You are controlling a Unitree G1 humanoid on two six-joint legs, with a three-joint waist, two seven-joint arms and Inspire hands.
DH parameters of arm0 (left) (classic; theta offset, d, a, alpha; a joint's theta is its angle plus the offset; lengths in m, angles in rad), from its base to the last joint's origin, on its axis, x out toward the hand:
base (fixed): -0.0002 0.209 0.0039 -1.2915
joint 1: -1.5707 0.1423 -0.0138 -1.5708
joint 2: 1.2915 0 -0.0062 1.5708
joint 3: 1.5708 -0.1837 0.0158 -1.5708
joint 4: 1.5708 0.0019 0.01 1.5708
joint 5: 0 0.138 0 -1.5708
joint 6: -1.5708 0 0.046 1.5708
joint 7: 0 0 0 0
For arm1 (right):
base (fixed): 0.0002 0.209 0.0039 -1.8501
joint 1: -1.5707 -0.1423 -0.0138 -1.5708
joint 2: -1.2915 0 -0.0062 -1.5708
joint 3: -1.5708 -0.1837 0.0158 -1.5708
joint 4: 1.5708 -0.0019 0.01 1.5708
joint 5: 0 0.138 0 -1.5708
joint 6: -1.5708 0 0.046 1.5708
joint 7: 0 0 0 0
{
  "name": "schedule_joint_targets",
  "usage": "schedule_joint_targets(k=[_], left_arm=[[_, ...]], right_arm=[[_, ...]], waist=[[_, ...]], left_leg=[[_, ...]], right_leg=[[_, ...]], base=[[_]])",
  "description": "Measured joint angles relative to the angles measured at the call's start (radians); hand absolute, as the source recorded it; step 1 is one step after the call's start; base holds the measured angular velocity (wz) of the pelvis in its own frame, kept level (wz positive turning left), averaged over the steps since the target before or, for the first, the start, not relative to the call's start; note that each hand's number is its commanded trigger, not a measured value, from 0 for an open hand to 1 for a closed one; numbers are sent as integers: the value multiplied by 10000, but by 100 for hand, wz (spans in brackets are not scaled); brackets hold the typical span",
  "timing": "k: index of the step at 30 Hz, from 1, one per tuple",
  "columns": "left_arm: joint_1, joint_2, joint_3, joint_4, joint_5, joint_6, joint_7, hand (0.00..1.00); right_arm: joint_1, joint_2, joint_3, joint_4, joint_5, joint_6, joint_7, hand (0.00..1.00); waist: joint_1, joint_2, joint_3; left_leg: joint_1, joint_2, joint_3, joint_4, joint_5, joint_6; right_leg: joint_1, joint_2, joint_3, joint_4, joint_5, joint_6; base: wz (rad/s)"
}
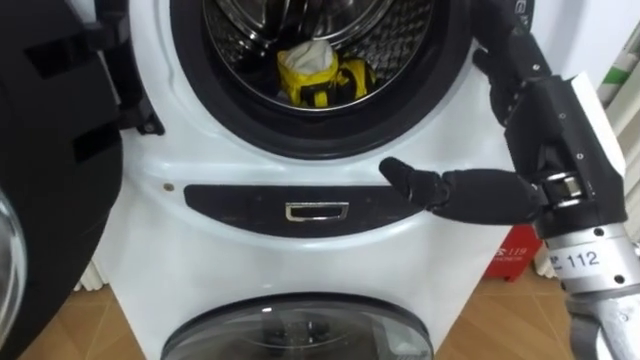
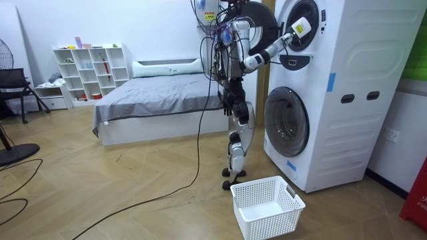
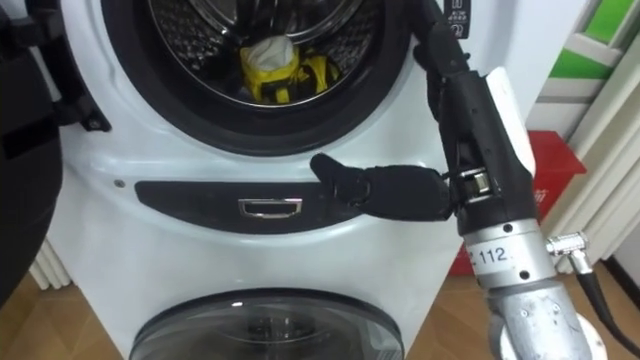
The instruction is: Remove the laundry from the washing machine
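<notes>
Though apart, clothes (image 1: pixel 315 75) left of right hand (image 1: pixel 545 120)

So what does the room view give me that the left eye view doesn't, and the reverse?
Room view: a white basket on the floor by the robot's feet, and a bed behind the robot. Left eye view: yellow clothes lying inside the upper drum. Both: the stacked washing machine with the right hand raised, open, by the upper opening.
</notes>
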Motion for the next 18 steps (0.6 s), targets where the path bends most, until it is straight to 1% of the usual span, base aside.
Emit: schedule_joint_targets(k=[2,6,11,14,15,18], left_arm=[[-45,22,-3,180,1,-83,-24,0],[-41,59,-13,316,8,-134,-60,0],[-27,60,-14,457,15,-138,-125,0],[-37,73,-152,531,20,-134,-151,0],[-37,70,-198,530,20,-135,-169,0],[-44,88,-225,527,2,-117,-190,0]], right_arm=[[0,-5,-29,-1,3,-1,149,0],[1,-5,-49,-4,12,-1,317,0],[1,-3,-65,-19,30,11,490,0],[70,-6,-59,-182,235,88,768,0],[193,10,-37,-264,269,125,851,0],[202,-1,-33,-325,266,131,880,0]], waist=[[0,-15,-1],[-2,-50,-2],[-2,-49,0],[-19,-43,-2],[22,-42,-2],[39,-33,-7]], left_leg=[[28,21,48,-8,-20,-11],[47,49,83,-4,-41,-34],[40,67,39,20,-58,-66],[-1,68,15,56,-72,-92],[-11,66,-14,67,-77,-100],[-24,78,-37,118,-107,-140]], right_leg=[[21,18,45,-1,-5,-10],[46,44,69,-3,-17,-42],[59,60,19,-1,-40,-82],[59,61,-88,-8,-63,-109],[58,61,-108,-7,-72,-121],[58,78,-126,8,-95,-158]], base=[[-8],[-1],[1],[8],[10],[1]])
